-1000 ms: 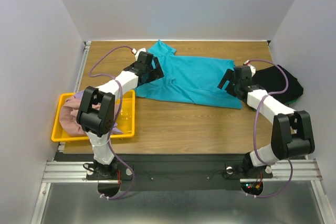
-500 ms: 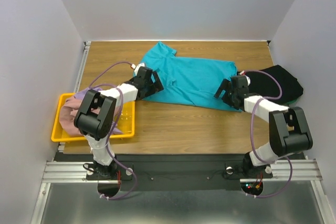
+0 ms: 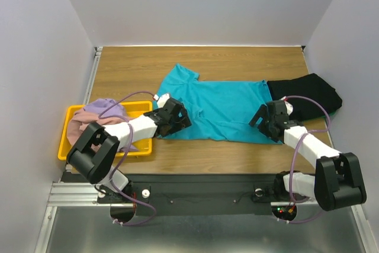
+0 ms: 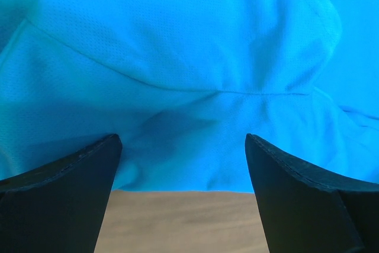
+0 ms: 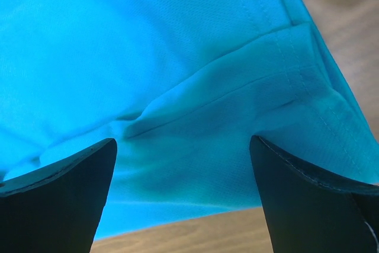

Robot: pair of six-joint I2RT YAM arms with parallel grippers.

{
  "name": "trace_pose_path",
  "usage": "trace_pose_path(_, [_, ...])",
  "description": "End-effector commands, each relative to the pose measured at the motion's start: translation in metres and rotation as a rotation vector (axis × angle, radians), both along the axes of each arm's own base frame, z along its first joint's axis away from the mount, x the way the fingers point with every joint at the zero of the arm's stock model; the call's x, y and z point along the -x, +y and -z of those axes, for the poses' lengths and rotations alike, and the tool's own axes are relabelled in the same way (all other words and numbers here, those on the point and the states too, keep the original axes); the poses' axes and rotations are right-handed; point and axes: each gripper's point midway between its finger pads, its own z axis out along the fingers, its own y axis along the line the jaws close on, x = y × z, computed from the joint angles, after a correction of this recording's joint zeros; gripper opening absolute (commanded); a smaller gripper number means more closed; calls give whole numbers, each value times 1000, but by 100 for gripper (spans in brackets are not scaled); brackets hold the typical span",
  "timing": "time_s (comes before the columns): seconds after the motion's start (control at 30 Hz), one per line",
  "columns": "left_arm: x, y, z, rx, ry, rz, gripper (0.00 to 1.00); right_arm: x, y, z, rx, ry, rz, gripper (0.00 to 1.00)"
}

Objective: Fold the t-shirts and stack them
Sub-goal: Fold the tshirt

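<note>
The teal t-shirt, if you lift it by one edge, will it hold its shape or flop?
Probably floppy: the teal t-shirt lies flat on the table and puckers into soft folds in both wrist views. Likely light, since the knit looks thin. Pushed, it would probably bunch rather than slide whole.

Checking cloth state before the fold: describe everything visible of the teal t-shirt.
The teal t-shirt is a fine-mesh knit with stitched hems, spread roughly flat across the wooden table, one sleeve pointing to the far left, small wrinkles mid-body. The left gripper and right gripper sit over its near edge, jaws wide apart, cloth puckered between them. Its right end lies beside the black t-shirt.
</note>
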Motion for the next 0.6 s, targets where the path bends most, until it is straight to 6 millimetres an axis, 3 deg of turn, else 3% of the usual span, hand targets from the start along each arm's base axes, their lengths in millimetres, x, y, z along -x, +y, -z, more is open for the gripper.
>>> trace_pose_path(0.0, [58, 51, 19, -196, 171, -95, 98, 14, -11, -4, 40, 31, 40, 100])
trace_pose_path(0.1, [62, 63, 9, -207, 146, -143, 98, 8, -9, -17, 35, 0, 31, 100])
trace_pose_path(0.2, [59, 57, -1, -180, 115, -96, 98, 3, -8, -29, 43, -31, -3, 100])
trace_pose_path(0.3, [44, 43, -25, -150, 37, -60, 98, -8, -4, -49, 58, -80, -60, 100])
trace_pose_path(0.4, [14, 22, -66, -98, -110, -12, 98, -21, 1, -69, 50, -131, -90, 100])
trace_pose_path(0.43, [-2, 11, -88, -69, -175, -6, 99, -33, 2, -86, 51, -174, -87, 100])
trace_pose_path(0.5, [-24, 1, -120, -66, -268, 14, 99, -51, 2, -101, 69, -202, -91, 100])
trace_pose_path(0.53, [-34, 2, -130, -75, -294, 1, 99, -57, -1, -103, 90, -203, -83, 100])
trace_pose_path(0.57, [-48, 7, -127, -109, -289, -14, 99, -65, -2, -107, 99, -209, -79, 100])
